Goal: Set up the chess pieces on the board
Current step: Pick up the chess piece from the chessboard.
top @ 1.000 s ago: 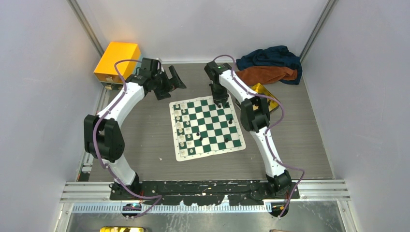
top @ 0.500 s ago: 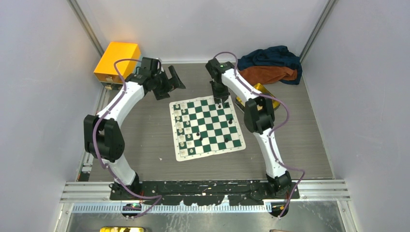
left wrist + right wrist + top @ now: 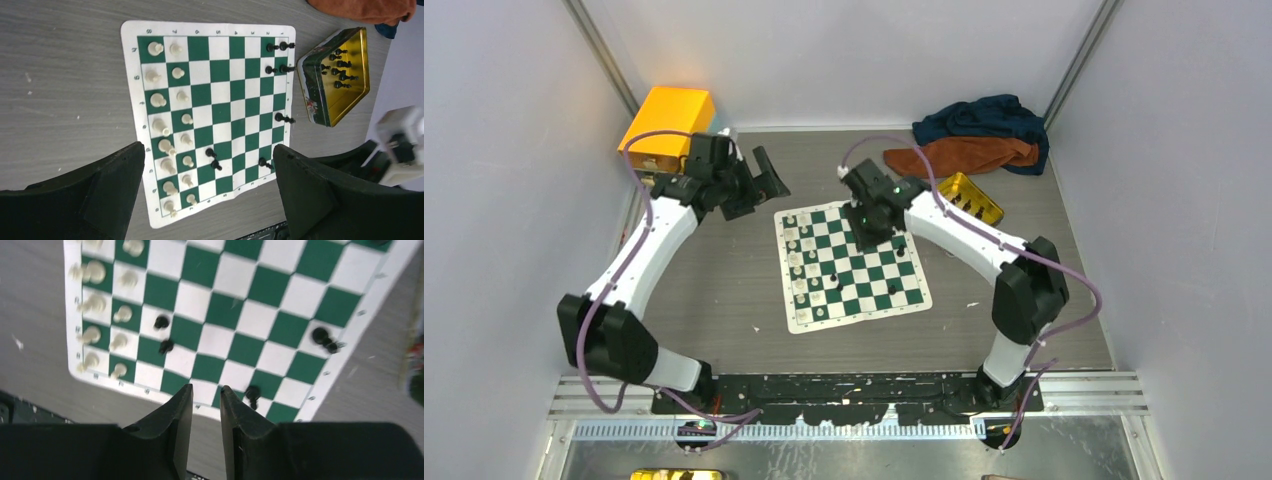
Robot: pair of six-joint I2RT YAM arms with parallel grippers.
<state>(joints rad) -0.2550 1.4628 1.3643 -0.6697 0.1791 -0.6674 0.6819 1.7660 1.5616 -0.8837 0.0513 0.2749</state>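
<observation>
Green-and-white board (image 3: 864, 272): lies flat on the grey tabletop (image 3: 724, 290) between the two arms, turned a little out of square with the tabletop's edges.
Cream-white chess pieces (image 3: 158, 99): stand in two files along the board's left side as seen from above, one to a square.
Black chess pieces (image 3: 211, 152): a few are on the board. Two stand close together mid-board beside the cream files, four are gathered at the far right corner, one is on the right edge and one is near the near right corner. More lie inside the tin.
Gold tin (image 3: 310, 100): shallow and open, with a green patterned outer wall. It sits on the tabletop just off the board's far right corner, apart from the board.
Left pincer (image 3: 208, 146): hangs above the tabletop off the board's far left corner. Its fingers are spread wide with nothing between them.
Right pincer (image 3: 206, 395): hangs over the far part of the board. Its fingers are a narrow gap apart, and only board edge and tabletop show through the gap. The wrist view is blurred.
Yellow box (image 3: 667, 125): sits at the far left corner of the tabletop.
Cloths (image 3: 976, 135): one dark blue and one rust-orange, heaped at the far right.
</observation>
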